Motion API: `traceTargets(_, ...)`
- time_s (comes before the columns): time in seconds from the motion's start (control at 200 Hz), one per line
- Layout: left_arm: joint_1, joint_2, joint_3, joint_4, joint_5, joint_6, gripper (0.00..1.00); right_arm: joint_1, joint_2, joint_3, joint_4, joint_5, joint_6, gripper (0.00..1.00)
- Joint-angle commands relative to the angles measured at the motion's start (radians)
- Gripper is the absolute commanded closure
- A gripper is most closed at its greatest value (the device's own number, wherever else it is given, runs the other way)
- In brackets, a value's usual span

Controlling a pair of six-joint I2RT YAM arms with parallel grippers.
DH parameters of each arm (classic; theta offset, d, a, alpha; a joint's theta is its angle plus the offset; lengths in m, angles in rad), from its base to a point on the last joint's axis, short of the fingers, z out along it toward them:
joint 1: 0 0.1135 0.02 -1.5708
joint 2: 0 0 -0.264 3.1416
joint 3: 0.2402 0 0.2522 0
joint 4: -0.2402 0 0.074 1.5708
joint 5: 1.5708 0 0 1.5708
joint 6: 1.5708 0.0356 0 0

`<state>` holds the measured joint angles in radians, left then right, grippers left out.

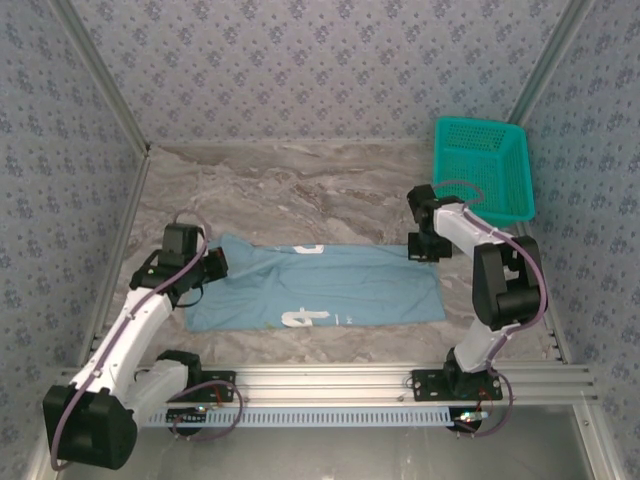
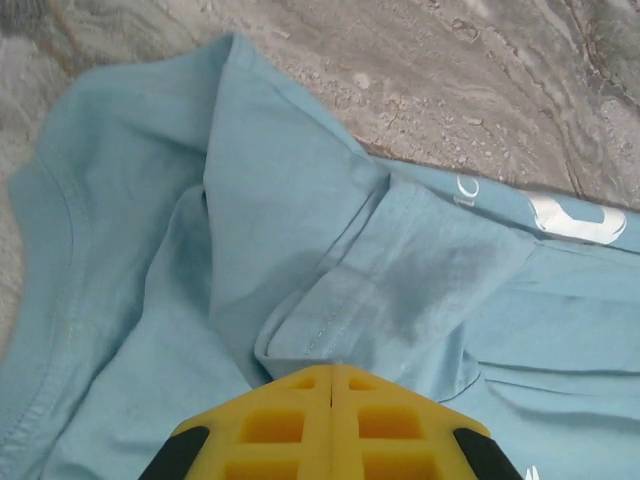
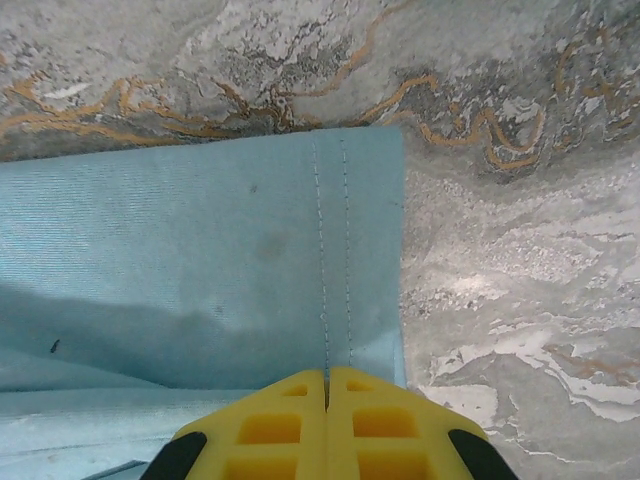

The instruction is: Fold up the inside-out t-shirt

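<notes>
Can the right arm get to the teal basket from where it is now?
Probably yes. The basket sits just beyond the right tool, on its own side, with bare table between. The tool is shut at the shirt's hem, though.

Left arm [image 1: 128, 335]: white links, black joints, mauve cable | right arm [image 1: 466, 229]: same, mauve cable loops | gripper fingers [image 2: 290, 402]: yellow moulded plastic, square recesses, black flanks

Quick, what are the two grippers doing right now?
Left gripper: closed, empty, above the t-shirt at a sleeve fold.
Right gripper: closed, pinching the t-shirt's hem.
</notes>
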<state>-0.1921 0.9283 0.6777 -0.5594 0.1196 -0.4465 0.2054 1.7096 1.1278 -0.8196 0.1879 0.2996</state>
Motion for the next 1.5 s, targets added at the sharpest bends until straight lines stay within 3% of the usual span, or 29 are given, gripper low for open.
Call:
traceTargets(0.0, -0.005, -0.044, -0.013, -0.012, 0.006, -0.041, 1.0, -0.008, 0.009, -0.006, -0.024, 0.024, 0.02, 0.96)
traceTargets(0.295, -0.029, -0.07, -0.125, -0.006, -0.006, -0.118, 1.0, -0.018, 0.038, -0.037, -0.038, 0.084, 0.027, 0.89)
traceTargets(0.465, -0.072, -0.118, -0.204, 0.002, -0.046, -0.202, 1.0, -0.011, 0.023, -0.021, -0.031, 0.137, 0.049, 0.74)
traceTargets(0.61, -0.072, -0.168, -0.225, 0.001, -0.068, -0.221, 1.0, 0.069, -0.071, -0.006, 0.037, 0.165, 0.025, 0.63)
traceTargets(0.67, -0.072, -0.175, -0.225, 0.005, -0.074, -0.225, 1.0, 0.128, -0.106, -0.008, 0.099, 0.112, -0.022, 0.6)
traceTargets(0.799, -0.071, -0.168, -0.216, 0.022, -0.077, -0.222, 1.0, 0.276, -0.132, -0.049, 0.317, -0.168, -0.144, 0.51)
traceTargets(0.979, -0.072, -0.163, -0.192, 0.015, -0.075, -0.21, 1.0, 0.414, -0.009, 0.004, 0.459, -0.387, -0.256, 0.4)
traceTargets(1.249, -0.07, -0.157, -0.164, 0.01, -0.081, -0.179, 1.0, 0.491, 0.177, 0.148, 0.486, -0.474, -0.385, 0.35)
traceTargets(1.494, -0.07, -0.146, -0.134, 0.002, -0.093, -0.155, 1.0, 0.509, 0.23, 0.175, 0.418, -0.503, -0.426, 0.42)
